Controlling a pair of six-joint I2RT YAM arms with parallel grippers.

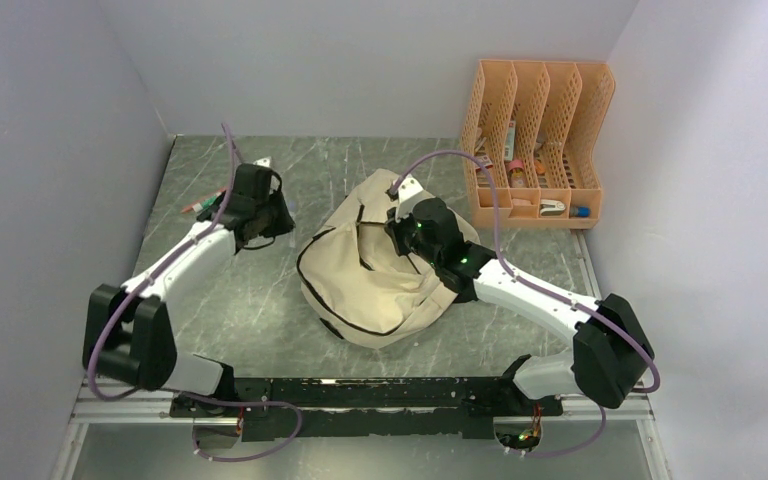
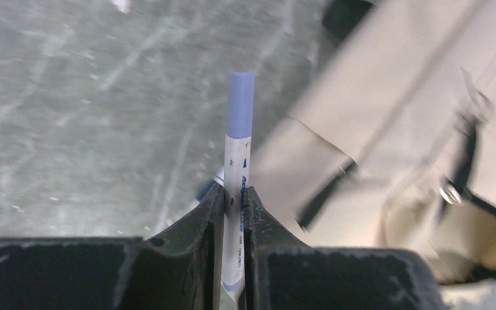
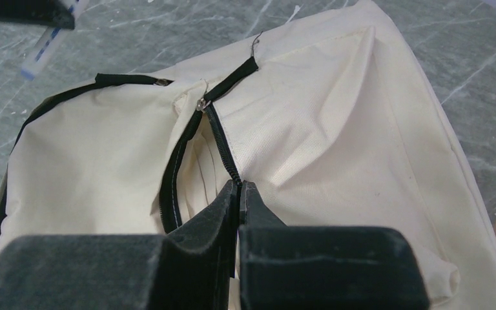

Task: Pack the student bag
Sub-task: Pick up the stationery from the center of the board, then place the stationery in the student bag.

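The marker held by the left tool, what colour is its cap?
The marker's cap is pale lavender-blue; the left wrist view shows it best.

The only print is blue lettering running down the white pen (image 2: 239, 155) (clamped in the left tool (image 2: 234, 190)). It is too blurred to read, and no other legible text shows.

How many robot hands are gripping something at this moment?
2. The left hand grips a blue-capped pen, left of the bag; the right hand pinches the bag's zipper edge.

Seemingly scuffed black hands (image 2: 233, 194), white arms (image 1: 530, 295), purple cables (image 1: 447, 153).
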